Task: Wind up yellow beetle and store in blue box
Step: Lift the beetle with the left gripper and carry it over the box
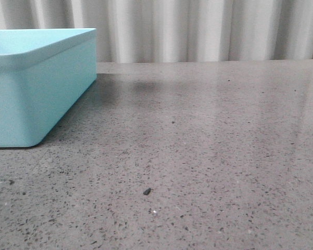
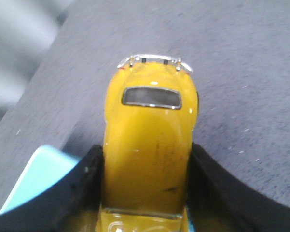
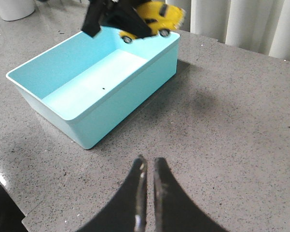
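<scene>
Speckled grey stone table [image 1: 208,156] runs back to pale pleated curtains [image 1: 198,28]. On it sits the blue box [image 3: 94,84]. Left gripper [image 3: 113,17] clamps the yellow beetle [image 3: 157,17] above the box's far corner, long axis roughly level. Right gripper [image 3: 147,193] hovers, fingers nearly together, holding nothing.

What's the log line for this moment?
left gripper: holding yellow beetle above blue box | right gripper: shut, empty | box: empty

A small glossy yellow toy Beetle car [image 3: 157,17] with dark windows is held in the air at the top centre of the right wrist view, above the far rim of a large light-blue rectangular plastic bin [image 3: 125,104], open and empty, at upper left.
</scene>
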